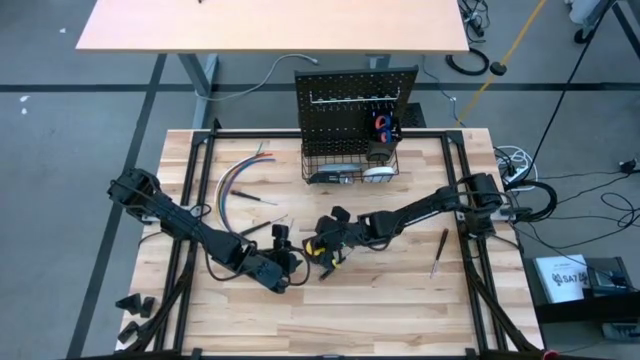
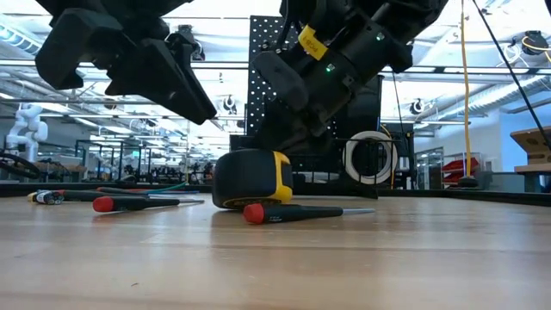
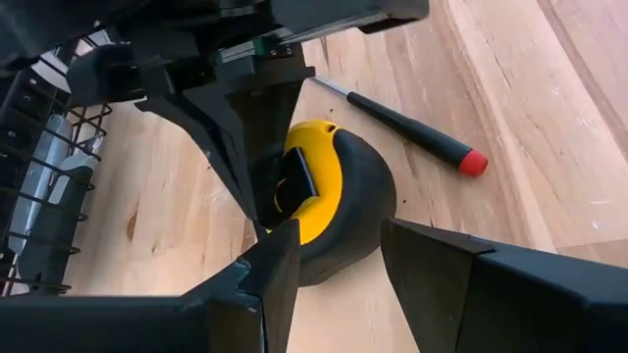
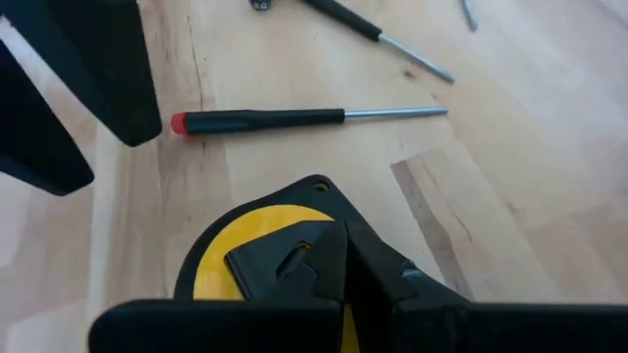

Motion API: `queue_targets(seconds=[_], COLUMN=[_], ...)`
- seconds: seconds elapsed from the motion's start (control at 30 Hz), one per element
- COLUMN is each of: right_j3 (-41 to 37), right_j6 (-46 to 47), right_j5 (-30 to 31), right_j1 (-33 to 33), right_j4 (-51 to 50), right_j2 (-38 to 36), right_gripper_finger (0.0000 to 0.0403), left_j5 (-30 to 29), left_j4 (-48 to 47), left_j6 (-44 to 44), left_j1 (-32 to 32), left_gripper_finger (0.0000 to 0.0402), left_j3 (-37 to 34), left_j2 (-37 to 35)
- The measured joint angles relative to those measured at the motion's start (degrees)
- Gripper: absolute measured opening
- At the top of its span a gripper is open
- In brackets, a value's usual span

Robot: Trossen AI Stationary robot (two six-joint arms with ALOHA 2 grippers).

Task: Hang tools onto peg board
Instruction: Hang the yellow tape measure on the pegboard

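Tape measure (image 2: 252,180), yellow and black, sits on the tabletop (image 2: 362,258) near the middle. The right gripper (image 4: 343,257) is clenched tight and touches its clip. The left gripper (image 3: 339,260) waits just beside it, fingers apart, holding nothing. A screwdriver (image 2: 301,211) lies close by. The peg board (image 1: 355,110) stands at the back.

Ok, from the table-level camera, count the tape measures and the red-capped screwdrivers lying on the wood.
Yellow-and-black tape measure: 1
Red-capped black-handled screwdrivers: 2
Total: 3
One more item at the far left is too unclear to count.
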Motion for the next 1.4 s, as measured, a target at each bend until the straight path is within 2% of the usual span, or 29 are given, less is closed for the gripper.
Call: queue_targets(seconds=[0.23,0.37,0.57,0.8,1.23,1.4], right_j3=[-0.04,-0.05,-0.31,-0.68,-0.52,-0.48], right_j6=[2.73,2.85,2.44,1.34,0.72,-1.59], right_j5=[-8.62,-11.18,-10.07,-11.57,-11.04,-7.31], right_j1=[-3.67,-5.82,-7.65,-8.41,-8.34,-7.23], right_j4=[-0.20,-0.15,-1.32,-5.90,-4.50,-4.27], right_j2=[0.07,0.09,0.33,0.62,0.70,0.49], right_gripper_finger=[0.0000,0.0000,0.0000,0.0000,0.0000,0.0000], left_j5=[0.04,0.03,-0.51,-1.98,-3.08,-4.22], left_j4=[0.02,0.01,0.15,-0.01,0.04,-0.24], left_j6=[-0.02,0.04,0.07,-0.37,-0.46,-0.42], left_j1=[0.00,0.01,1.65,2.71,2.72,1.77], left_gripper_finger=[0.0152,0.0152,0.0152,0.0152,0.0152,0.0152], left_j3=[0.00,0.00,-0.26,-1.94,-2.01,-1.18], left_j2=[0.00,0.00,0.00,0.00,0.02,-0.41])
